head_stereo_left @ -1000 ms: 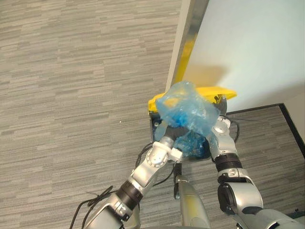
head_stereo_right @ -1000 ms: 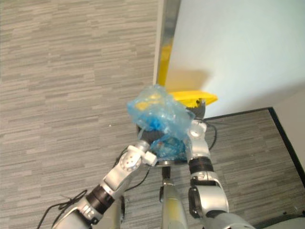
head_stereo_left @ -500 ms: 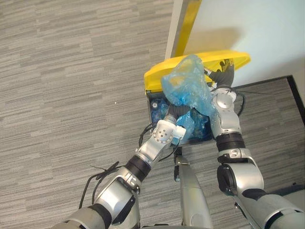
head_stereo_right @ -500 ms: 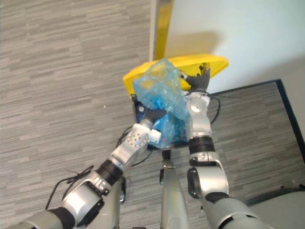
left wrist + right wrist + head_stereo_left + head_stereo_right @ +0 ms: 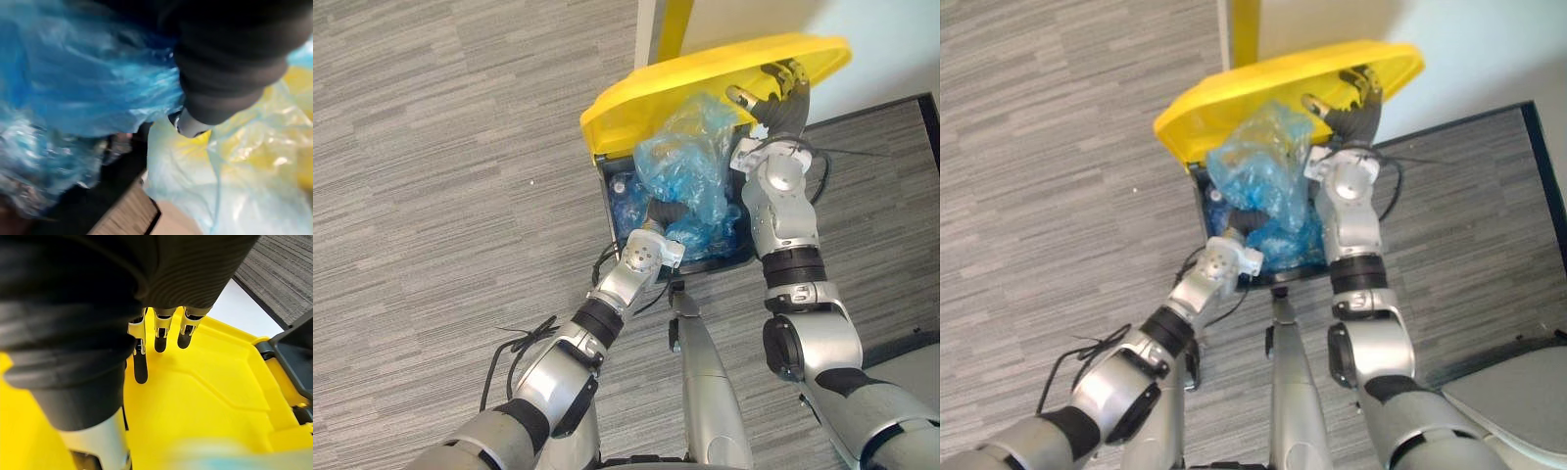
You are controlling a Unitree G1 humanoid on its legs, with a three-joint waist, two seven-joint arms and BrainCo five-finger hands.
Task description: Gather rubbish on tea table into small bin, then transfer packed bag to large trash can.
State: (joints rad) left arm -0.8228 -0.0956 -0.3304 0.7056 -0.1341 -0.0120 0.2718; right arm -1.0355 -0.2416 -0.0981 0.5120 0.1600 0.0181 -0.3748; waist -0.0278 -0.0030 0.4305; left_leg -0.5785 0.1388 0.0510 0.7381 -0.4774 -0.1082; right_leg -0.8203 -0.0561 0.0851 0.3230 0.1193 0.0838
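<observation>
The large trash can point(image 5: 720, 264), dark-walled and fitted with a yellow lid point(image 5: 646, 98), is seen standing on a grey striped carpet floor point(image 5: 440, 147), close against a pale wall point(image 5: 891, 29) whose corner is marked by a yellow strip point(image 5: 675, 20). The lid is tilted up and back, and it is propped from below by the right hand point(image 5: 781, 98), which is raised at the can's right side. In the right wrist view its fingers point(image 5: 160, 335) are shown straight and side by side, with the dark tips laid flat against the lid's yellow underside; nothing is gripped by them. The packed bag point(image 5: 690, 162), of crumpled translucent blue plastic, is held in the can's open mouth, between the two arms and just in front of the raised lid, with its lower part reaching down into the opening. The left hand point(image 5: 664, 212) is placed beneath the bag at its near side, and its dark ribbed cover is pressed into the plastic. Its fingers are closed in the folds. More blue plastic is seen lying inside the can, below the held bag.
</observation>
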